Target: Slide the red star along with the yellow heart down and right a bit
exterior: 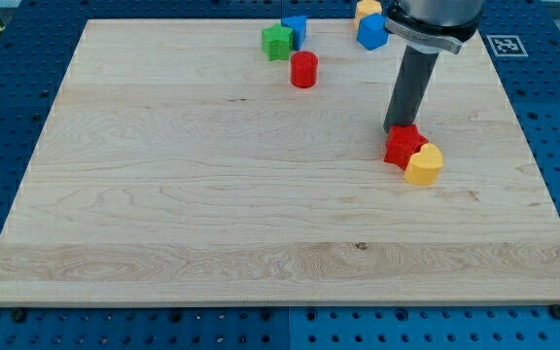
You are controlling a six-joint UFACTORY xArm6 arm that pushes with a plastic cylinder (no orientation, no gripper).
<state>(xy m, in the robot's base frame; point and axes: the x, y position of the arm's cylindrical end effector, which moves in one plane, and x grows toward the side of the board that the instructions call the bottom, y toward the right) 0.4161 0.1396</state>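
The red star (403, 146) lies on the wooden board (212, 194) at the view's right, touching the yellow heart (424, 164), which sits just below and right of it. My tip (398, 130) stands at the star's upper left edge, touching or nearly touching it. The rod rises from there to the arm at the view's top.
A red cylinder (303, 70) stands near the view's top centre. A green block (277, 42) and a blue block (295, 28) touch each other above it. Another blue block (371, 32) and a yellow block (367, 9) sit at the top edge beside the arm.
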